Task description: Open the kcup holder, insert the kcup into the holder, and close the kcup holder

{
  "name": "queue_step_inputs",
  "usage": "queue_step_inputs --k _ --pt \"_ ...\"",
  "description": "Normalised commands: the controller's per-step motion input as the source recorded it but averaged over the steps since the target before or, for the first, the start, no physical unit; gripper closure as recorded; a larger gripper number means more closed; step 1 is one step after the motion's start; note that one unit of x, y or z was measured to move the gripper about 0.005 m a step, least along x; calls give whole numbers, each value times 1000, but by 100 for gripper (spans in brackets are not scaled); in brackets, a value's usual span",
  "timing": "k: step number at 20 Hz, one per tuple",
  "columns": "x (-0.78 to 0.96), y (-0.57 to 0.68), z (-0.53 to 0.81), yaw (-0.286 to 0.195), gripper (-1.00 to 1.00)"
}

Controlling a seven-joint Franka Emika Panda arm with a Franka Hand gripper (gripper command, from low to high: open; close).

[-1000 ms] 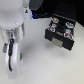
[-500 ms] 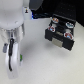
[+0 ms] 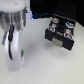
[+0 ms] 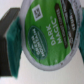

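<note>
The kcup (image 4: pixel 47 32) fills the wrist view: a white pod with a green lid, pressed against a black finger (image 4: pixel 7 35) and teal padding. My gripper (image 3: pixel 20 54) is at the exterior view's left, low over the table and shut on the kcup (image 3: pixel 23 51), which shows only as a green speck. The kcup holder (image 3: pixel 50 35), a black box, sits at the exterior view's right. Its tray is slid out toward the front, with red, white and blue-lidded pods in its round slots. The gripper is well apart from the holder.
The white arm (image 3: pixel 15 20) rises from the gripper toward the upper left of the exterior view. Dark equipment (image 3: pixel 42 7) stands behind the holder. White tabletop (image 3: pixel 45 65) spreads between gripper and holder.
</note>
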Motion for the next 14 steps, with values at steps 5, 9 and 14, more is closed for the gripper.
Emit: queue_step_inputs --k 5,9,14 --pt "53 532 788 25 100" --pt "59 617 738 19 100" --pt "58 646 659 13 100"
